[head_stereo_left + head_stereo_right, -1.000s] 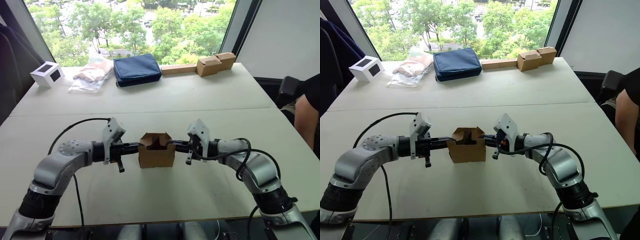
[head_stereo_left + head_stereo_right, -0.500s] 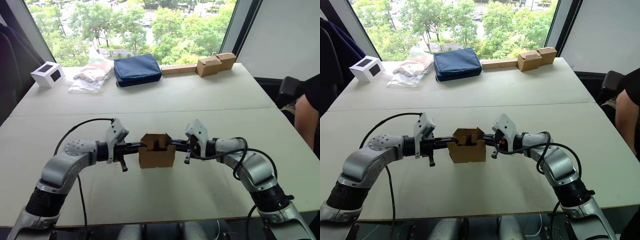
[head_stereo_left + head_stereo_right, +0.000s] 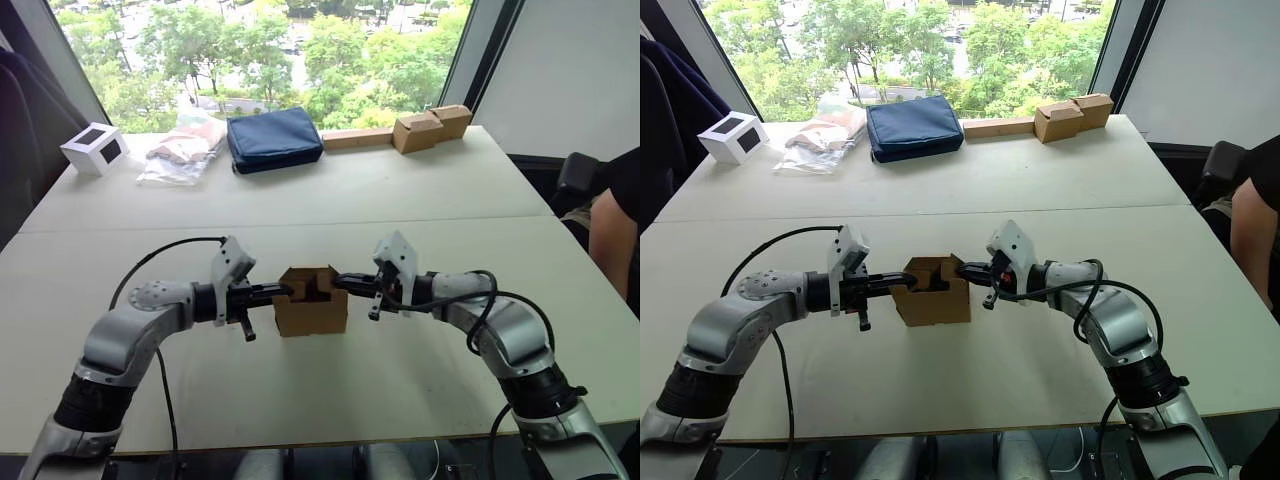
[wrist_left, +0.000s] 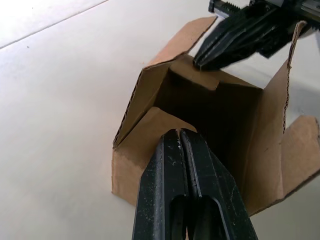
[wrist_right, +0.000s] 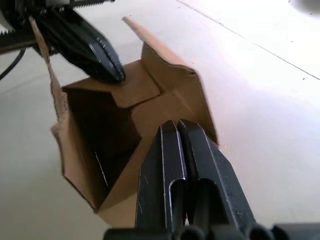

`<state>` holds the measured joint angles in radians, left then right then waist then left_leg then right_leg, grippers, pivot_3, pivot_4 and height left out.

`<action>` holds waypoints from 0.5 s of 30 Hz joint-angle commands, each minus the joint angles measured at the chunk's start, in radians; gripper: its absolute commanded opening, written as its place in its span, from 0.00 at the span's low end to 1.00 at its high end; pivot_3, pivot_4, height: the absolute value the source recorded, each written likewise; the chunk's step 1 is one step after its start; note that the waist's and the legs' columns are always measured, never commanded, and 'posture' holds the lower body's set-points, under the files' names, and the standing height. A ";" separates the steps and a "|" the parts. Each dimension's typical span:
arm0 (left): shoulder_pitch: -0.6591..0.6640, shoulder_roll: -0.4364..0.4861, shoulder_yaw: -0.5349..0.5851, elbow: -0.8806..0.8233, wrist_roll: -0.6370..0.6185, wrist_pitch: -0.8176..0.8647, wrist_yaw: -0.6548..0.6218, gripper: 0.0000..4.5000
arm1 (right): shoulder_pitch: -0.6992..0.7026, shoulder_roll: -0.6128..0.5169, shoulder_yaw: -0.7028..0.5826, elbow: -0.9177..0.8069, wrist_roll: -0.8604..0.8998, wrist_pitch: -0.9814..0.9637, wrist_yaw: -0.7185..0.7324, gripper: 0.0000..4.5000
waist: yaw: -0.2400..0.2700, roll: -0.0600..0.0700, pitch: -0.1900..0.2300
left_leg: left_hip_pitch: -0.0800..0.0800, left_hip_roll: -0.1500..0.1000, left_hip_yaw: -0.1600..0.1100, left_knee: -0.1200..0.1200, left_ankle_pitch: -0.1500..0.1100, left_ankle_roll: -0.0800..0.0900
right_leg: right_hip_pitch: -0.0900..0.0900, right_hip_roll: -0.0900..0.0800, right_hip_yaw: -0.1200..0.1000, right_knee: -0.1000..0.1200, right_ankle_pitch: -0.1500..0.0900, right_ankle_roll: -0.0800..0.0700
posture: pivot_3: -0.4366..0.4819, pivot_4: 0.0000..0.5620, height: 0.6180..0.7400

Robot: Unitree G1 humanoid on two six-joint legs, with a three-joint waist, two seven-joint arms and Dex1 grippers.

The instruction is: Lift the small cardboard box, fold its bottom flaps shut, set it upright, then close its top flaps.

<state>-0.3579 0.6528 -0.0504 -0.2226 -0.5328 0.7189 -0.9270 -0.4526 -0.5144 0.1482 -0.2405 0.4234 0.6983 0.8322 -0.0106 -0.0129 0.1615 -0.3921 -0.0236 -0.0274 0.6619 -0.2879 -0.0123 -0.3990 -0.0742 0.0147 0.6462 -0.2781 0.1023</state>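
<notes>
No text, label, brand, number or sign could be read anywhere. The small cardboard box was plain brown and carried no print. The white cube box, the navy pouch and the tan boxes at the far edge of the table also showed no letters.

Daylight from window — bright | soft shadows | wrist views glare-washed

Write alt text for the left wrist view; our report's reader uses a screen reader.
The left gripper, shut, presses one side flap of the small cardboard box inward. Opposite, the right gripper, also shut, pushes the facing flap over the open top. The box sits on the pale table.
</notes>
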 commanded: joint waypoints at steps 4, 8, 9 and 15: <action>-0.097 0.035 0.116 0.087 -0.088 0.030 -0.065 0.01 | -0.040 -0.062 -0.147 -0.123 0.172 0.139 0.020 0.00 | 0.000 0.000 0.000 | 0.000 0.000 0.000 0.000 0.000 0.000 | 0.000 0.000 0.000 0.000 0.000 0.000 | 0.48 0.27 1.00; -0.183 0.026 0.152 0.188 -0.075 0.002 -0.049 0.01 | -0.030 -0.103 -0.179 -0.165 0.201 0.170 0.013 0.00 | 0.000 0.000 0.000 | -0.001 0.000 0.000 0.000 0.000 0.000 | 0.000 0.000 -0.001 -0.001 0.000 0.000 | 0.48 0.27 1.00; -0.197 0.029 0.148 0.208 -0.060 -0.012 -0.052 0.01 | -0.023 -0.114 -0.185 -0.183 0.213 0.180 0.014 0.00 | 0.000 0.000 0.000 | -0.001 0.000 0.000 0.000 0.000 0.000 | 0.000 0.000 -0.001 -0.001 0.000 0.000 | 0.48 0.27 1.00; -0.258 0.004 0.071 0.437 0.083 -0.174 -0.067 0.01 | -0.015 -0.154 -0.175 -0.359 0.332 0.278 0.001 0.00 | -0.001 0.000 0.000 | -0.001 0.000 0.000 0.000 0.000 0.001 | -0.001 0.000 0.000 -0.001 0.000 0.000 | 0.48 0.27 1.00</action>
<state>-0.5986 0.6638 0.0420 0.1638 -0.4929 0.6060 -0.9822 -0.4561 -0.6541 -0.0282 -0.5118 0.7129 0.9589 0.8373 -0.0114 -0.0130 0.1620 -0.3928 -0.0237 -0.0274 0.6617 -0.2883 -0.0116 -0.3996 -0.0742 0.0142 0.6456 -0.2781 0.1025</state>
